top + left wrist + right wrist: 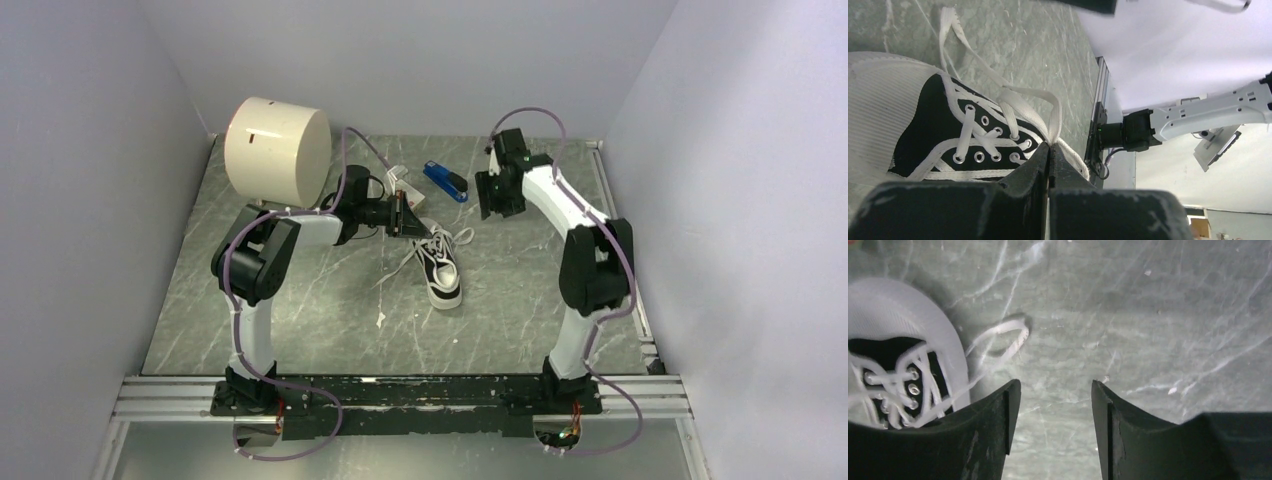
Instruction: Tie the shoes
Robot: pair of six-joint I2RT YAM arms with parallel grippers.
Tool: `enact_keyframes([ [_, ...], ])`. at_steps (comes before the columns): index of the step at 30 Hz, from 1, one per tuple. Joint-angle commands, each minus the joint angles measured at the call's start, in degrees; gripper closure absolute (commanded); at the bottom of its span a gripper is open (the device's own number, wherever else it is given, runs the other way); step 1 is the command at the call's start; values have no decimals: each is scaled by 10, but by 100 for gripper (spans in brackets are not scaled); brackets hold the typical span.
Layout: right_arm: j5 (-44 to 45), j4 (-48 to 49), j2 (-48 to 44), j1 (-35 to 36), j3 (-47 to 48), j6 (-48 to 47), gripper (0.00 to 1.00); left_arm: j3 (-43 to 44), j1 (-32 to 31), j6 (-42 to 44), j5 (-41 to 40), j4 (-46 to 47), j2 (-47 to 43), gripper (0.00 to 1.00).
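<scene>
The black-and-white sneaker (pixel 443 268) lies mid-table, toe cap toward the back, its long white laces (pixel 455 238) spread loose around it. My left gripper (pixel 415 222) hovers over the shoe's lace end. In the left wrist view the left gripper (pixel 1049 145) is shut on a white lace (pixel 1034 96) that loops up from the eyelets of the shoe (pixel 923 117). My right gripper (pixel 494 196) hangs to the right of the shoe and apart from it. The right wrist view shows the right gripper (pixel 1055 390) open over bare table, with the shoe (pixel 895 315) and a lace loop (pixel 1007 333) to its left.
A blue stapler (pixel 446 182) and a small white-and-tan box (pixel 401 181) lie behind the shoe. A large cream cylinder (pixel 277 150) sits at the back left. Grey walls close in three sides, and a metal rail (pixel 400 392) runs along the near edge.
</scene>
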Motion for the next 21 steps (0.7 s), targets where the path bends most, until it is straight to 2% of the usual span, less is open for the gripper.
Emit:
enact_keyframes([
  [1,27,162,-130,59,-161,-156,42,-11,4,-21,19,19,-18,95],
  [4,-53,376,-217,94,-334,-291,46,-8,5,-8,17,-13,-19,95],
  [6,-101,489,-237,79,-397,-304,47,-5,6,-8,19,-23,-19,95],
  [10,-194,479,-205,65,-397,-405,53,2,8,-8,23,-37,-19,95],
  [13,-201,518,-186,65,-408,-419,53,9,9,-9,25,-39,-18,95],
  [15,-224,495,-168,64,-396,-449,53,13,9,-11,26,-43,-16,95],
  [17,-241,478,-155,63,-386,-453,54,16,9,-14,28,-42,-15,95],
  [21,-247,509,-189,63,-432,-418,51,22,11,-19,26,-44,-12,95],
])
